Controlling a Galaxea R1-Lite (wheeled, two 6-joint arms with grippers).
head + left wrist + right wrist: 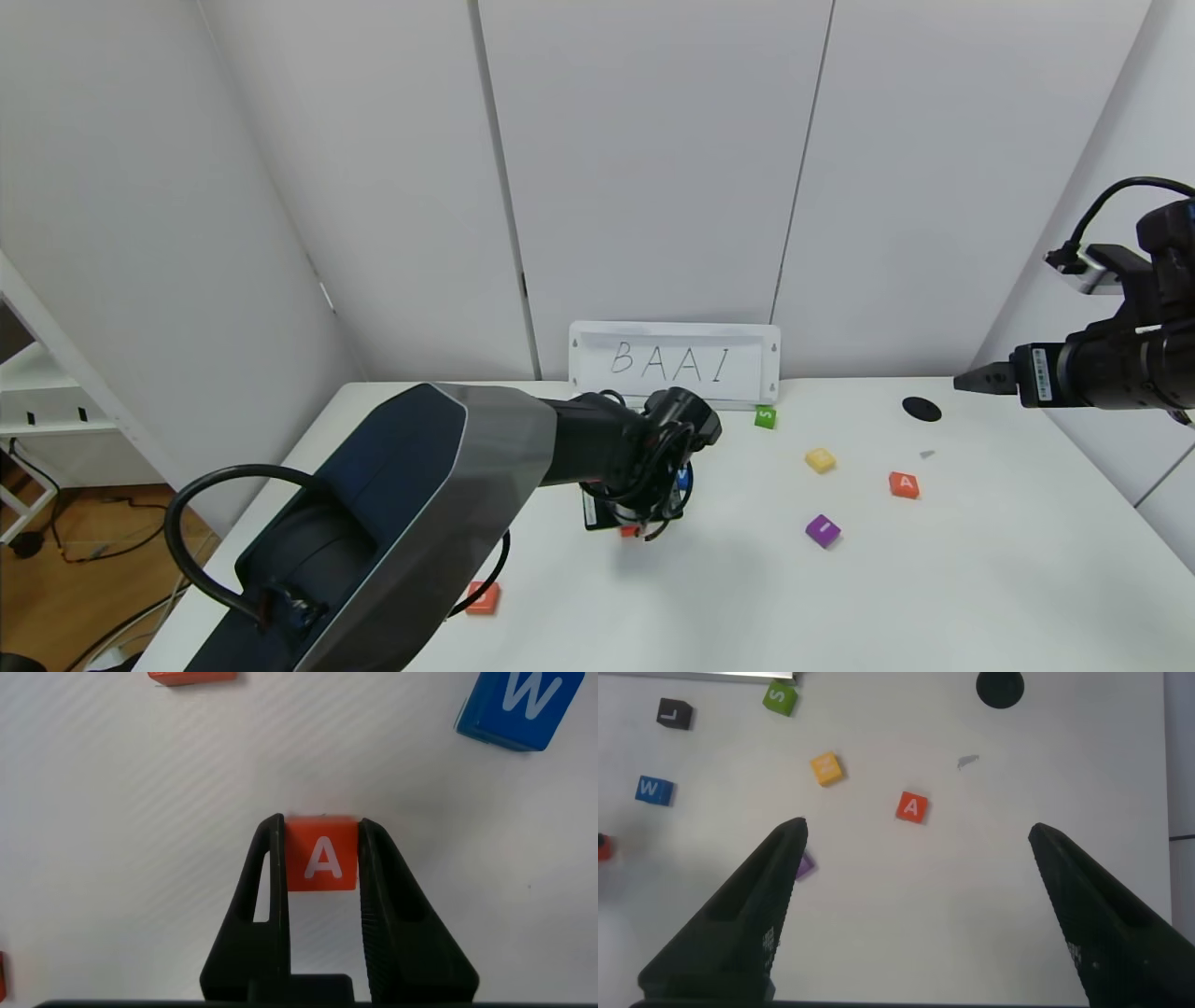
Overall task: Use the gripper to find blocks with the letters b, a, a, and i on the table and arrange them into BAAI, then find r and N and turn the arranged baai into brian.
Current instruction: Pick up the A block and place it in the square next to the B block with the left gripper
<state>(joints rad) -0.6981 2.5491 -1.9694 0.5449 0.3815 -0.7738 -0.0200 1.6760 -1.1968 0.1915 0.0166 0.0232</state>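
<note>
I was working in what looked like a robotics lab or test room. Plain grey-white wall panels (pixel 653 159) closed in a bare white table (pixel 934 597), a handwritten BAAI sign (pixel 674 362) leaned against the wall, white shelving (pixel 42 373) stood at the left, and loose cables (pixel 75 551) lay on the wood floor.

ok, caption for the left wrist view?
Left claw shut on an orange-red A tile on the white table, blue W tile nearby.
</note>
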